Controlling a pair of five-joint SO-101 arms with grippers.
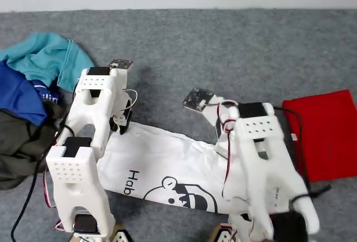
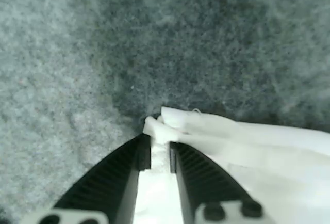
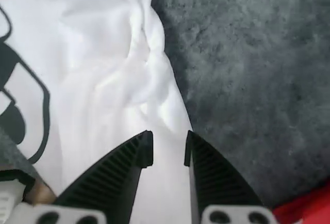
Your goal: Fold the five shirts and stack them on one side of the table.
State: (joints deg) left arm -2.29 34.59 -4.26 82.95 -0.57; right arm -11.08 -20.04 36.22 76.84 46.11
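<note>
White shirt (image 1: 167, 161) lay spread on the counter (image 1: 223, 47); I judged it soft and limp. My left jaws pinched its bunched corner, nearly closed. My right jaws were at another edge, their grip I could not tell.

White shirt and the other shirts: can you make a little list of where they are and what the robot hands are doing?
white shirt: lying between the two arms, black cartoon print up
left gripper: shut on a bunched corner of the white shirt
right gripper: low over the white shirt's edge
red shirt: folded, beside the right arm
pile: teal shirt, blue shirt and dark shirt heaped beside the left arm
</note>
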